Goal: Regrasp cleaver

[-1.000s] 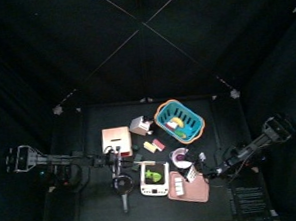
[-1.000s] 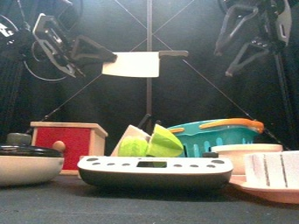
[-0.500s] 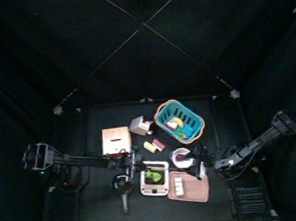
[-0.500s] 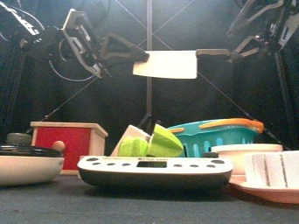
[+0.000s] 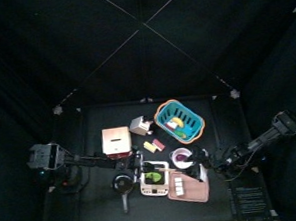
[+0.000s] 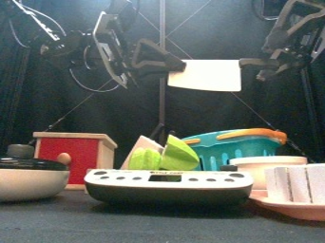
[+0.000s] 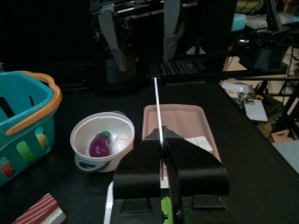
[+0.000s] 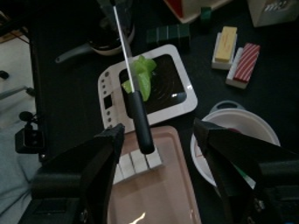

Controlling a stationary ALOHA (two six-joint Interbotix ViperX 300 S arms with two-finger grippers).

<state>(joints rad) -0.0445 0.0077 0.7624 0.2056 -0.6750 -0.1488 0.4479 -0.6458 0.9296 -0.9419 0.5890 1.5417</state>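
The cleaver [image 6: 203,74] hangs in the air above the table, its white blade flat to the front view and its black handle pointing right. My left gripper [image 6: 162,61] is shut on the blade's left end. In the left wrist view the blade [image 7: 156,96] runs edge-on out of the closed left gripper [image 7: 160,144]. My right gripper [image 6: 269,65] is open at the handle end. In the right wrist view the handle [image 8: 138,109] lies between the spread jaws of the right gripper [image 8: 158,147], apparently untouched by them.
Below the cleaver a grey scale [image 6: 165,185] carries a green item. A teal basket [image 6: 229,147], a red box [image 6: 74,152] and a dark pan [image 6: 28,176] also stand on the table. A pink tray [image 6: 298,197] and a white bowl [image 7: 101,136] lie under the right arm.
My left arm has carried the cleaver to the right, toward the right gripper. The right gripper, still open, has turned and drawn back a little to the right as the handle end came toward it.
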